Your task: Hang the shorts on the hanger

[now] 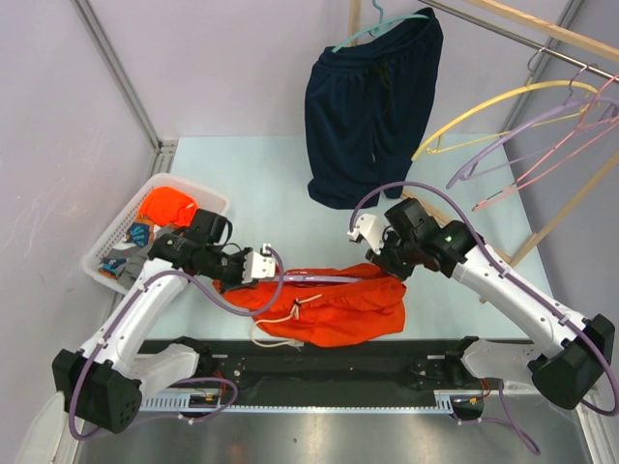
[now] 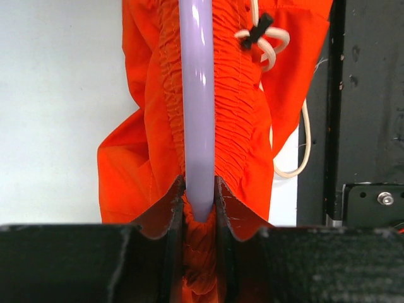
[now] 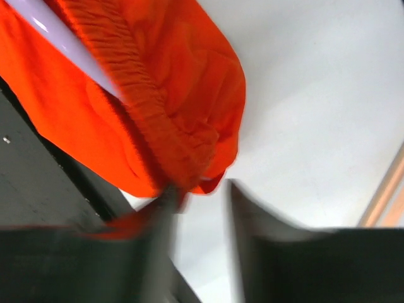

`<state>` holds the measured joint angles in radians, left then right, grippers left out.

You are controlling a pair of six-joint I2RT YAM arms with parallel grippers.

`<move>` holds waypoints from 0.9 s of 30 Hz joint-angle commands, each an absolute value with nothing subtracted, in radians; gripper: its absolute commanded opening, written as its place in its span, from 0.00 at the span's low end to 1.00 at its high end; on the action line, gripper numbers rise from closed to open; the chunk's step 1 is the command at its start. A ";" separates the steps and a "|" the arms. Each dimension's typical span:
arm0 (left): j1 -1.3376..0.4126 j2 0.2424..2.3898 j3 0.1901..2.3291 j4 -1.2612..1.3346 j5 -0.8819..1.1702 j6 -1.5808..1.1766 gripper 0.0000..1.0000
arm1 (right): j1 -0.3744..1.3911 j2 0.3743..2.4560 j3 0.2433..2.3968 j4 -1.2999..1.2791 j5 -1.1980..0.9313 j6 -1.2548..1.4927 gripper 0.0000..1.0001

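Now | left gripper (image 2: pixel 199 189) clamped on lavender hanger (image 2: pixel 197 95), bar running straight toward right gripper (image 3: pixel 201 189) | right jaws apart, orange shorts (image 3: pixel 158 126) waistband just beside one finger

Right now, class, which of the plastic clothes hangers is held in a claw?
The pale lavender plastic hanger lying across the bright orange shorts, pinched in the left claw; the rest hang on the metal rail.

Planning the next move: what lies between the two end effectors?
The hanger, lying along the waistband of the shorts, in the top view.
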<state>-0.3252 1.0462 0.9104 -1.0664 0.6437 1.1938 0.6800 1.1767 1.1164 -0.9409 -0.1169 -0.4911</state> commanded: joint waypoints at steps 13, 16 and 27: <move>-0.327 1.088 1.155 -1.301 0.876 1.384 0.00 | 0.649 0.997 1.310 -1.029 -0.630 -0.726 0.76; -0.339 1.112 1.184 -1.304 0.870 1.378 0.00 | 0.699 1.012 1.299 -1.002 -0.615 -0.704 0.74; -0.362 1.120 1.164 -1.217 0.865 1.256 0.00 | 0.877 1.087 1.198 -0.626 -0.473 -0.515 0.62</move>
